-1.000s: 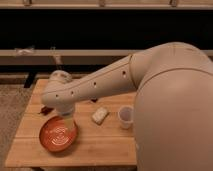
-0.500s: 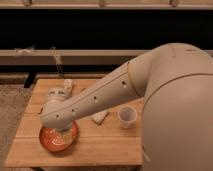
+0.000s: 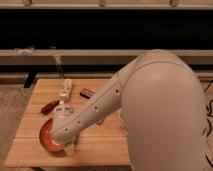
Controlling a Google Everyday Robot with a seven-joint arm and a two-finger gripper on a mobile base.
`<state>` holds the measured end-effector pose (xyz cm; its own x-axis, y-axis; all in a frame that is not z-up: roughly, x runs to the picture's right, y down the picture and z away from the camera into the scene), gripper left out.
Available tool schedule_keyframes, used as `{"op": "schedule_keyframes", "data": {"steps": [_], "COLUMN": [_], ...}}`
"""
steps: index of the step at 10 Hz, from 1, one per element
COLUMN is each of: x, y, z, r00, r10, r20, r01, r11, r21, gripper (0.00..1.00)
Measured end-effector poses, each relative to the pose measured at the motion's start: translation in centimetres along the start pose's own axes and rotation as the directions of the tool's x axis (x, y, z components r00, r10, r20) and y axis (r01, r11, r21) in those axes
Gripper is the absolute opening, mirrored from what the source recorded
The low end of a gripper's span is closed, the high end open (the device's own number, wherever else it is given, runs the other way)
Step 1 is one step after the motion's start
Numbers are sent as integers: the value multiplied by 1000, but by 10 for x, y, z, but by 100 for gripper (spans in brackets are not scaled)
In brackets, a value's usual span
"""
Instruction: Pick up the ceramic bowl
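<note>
You see the claw point(image 3: 67, 145) down at the near right rim of the wide orange-red ceramic bowl point(image 3: 46, 136) on the wooden worktop point(image 3: 100, 147). You cannot tell whether it grips.

No legible text or label for you anywhere around the gripper point(image 3: 67, 145), at the near rim of the ceramic bowl point(image 3: 46, 136).

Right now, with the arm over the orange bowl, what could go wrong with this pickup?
1. The gripper is at the near right rim of the ceramic bowl. The bowl is wide and shallow, so if it is lifted by one edge it may tilt or slip out.
2. The bowl lies close to the front edge of the table. A sideways nudge could slide it off.
3. The arm hides much of the bowl, so the contact is hard to check.
</note>
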<state>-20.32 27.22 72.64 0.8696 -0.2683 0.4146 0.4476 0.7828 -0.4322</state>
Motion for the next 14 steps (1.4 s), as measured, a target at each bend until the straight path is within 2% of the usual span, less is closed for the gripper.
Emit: {"op": "schedule_keyframes", "data": {"steps": [3, 4, 8, 9, 11, 12, 14], "x": [5, 6, 9, 12, 11, 12, 15], "y": [3, 3, 4, 3, 2, 1, -2], "z": [18, 21, 33, 31, 24, 16, -4], "r00": [1000, 1000, 999, 998, 996, 995, 993], "r10": [7, 13, 33, 42, 54, 62, 71], "r20": [7, 5, -40, -53, -66, -75, -91], "r01": [-7, -13, -35, -43, -55, -61, -67], "r11": [1000, 1000, 999, 999, 998, 998, 997], "r21": [-11, -12, -27, -20, -9, 4, 46], "gripper": [80, 77, 37, 24, 7, 1, 0]}}
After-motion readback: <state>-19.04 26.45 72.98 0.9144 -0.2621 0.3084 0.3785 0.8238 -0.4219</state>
